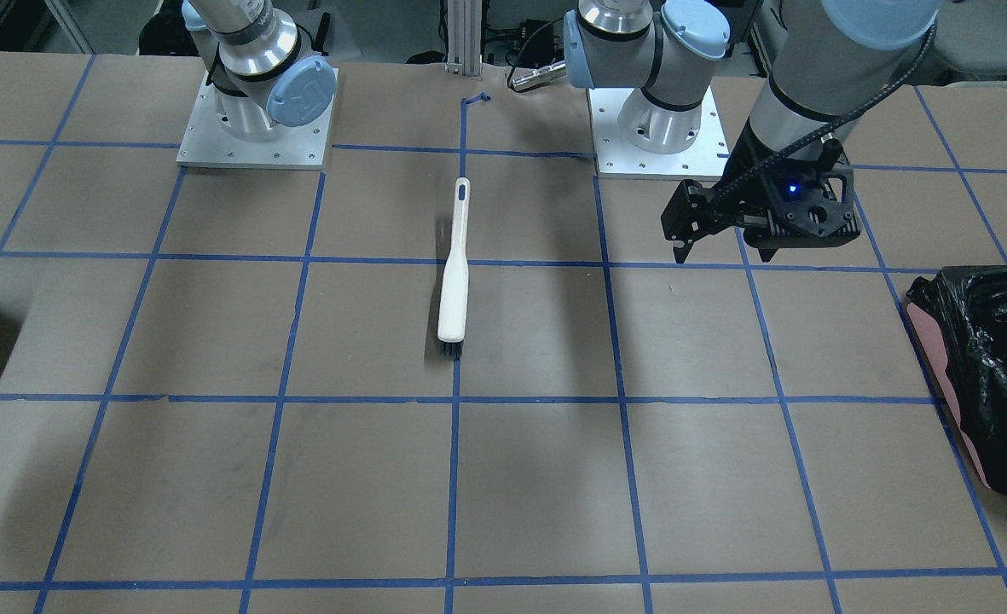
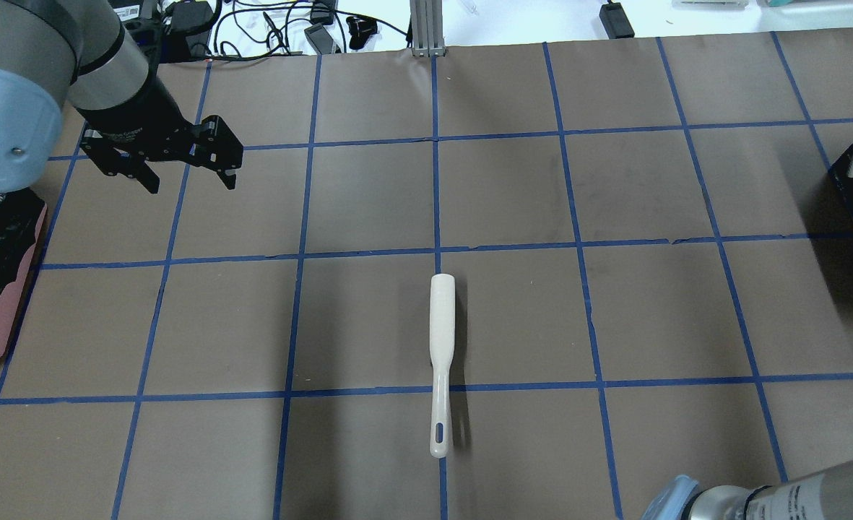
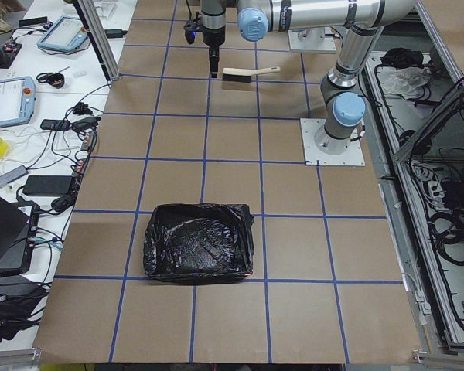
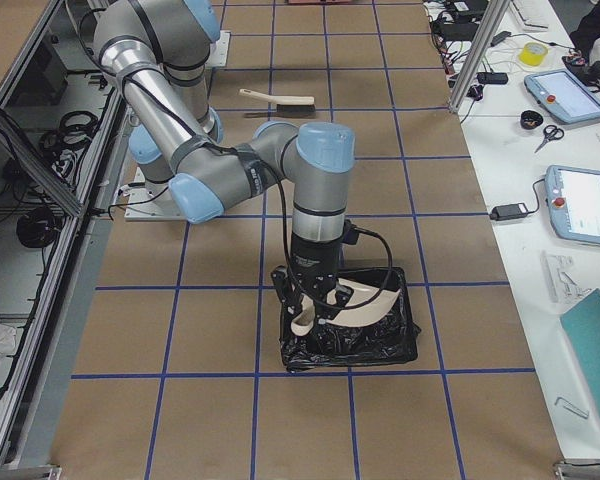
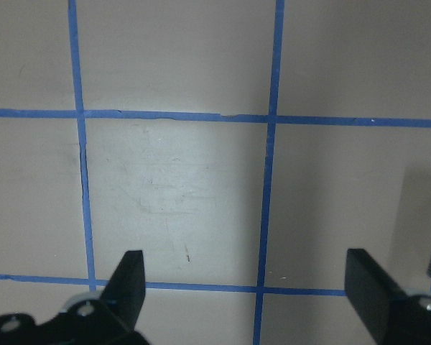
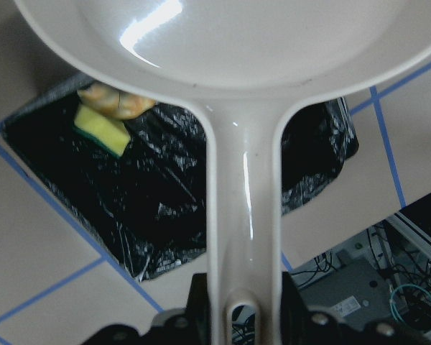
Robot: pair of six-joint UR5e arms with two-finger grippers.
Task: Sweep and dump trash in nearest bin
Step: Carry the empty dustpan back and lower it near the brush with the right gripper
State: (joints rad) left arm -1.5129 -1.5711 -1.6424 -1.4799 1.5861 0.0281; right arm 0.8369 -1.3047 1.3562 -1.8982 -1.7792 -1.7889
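My right gripper is shut on the handle of a white dustpan and holds it over a black-lined bin; it also shows in the exterior right view. A yellow sponge wedge with a green edge and a brown lump lie inside that bin. The pale crescent slice is hidden. A white brush lies on the table's middle. My left gripper is open and empty, hovering above bare table far left of the brush, as the left wrist view shows.
A second black-lined bin stands at the table's end on my left side. Both arm bases stand on plates at the table's near edge. Cables and devices lie beyond the far edge.
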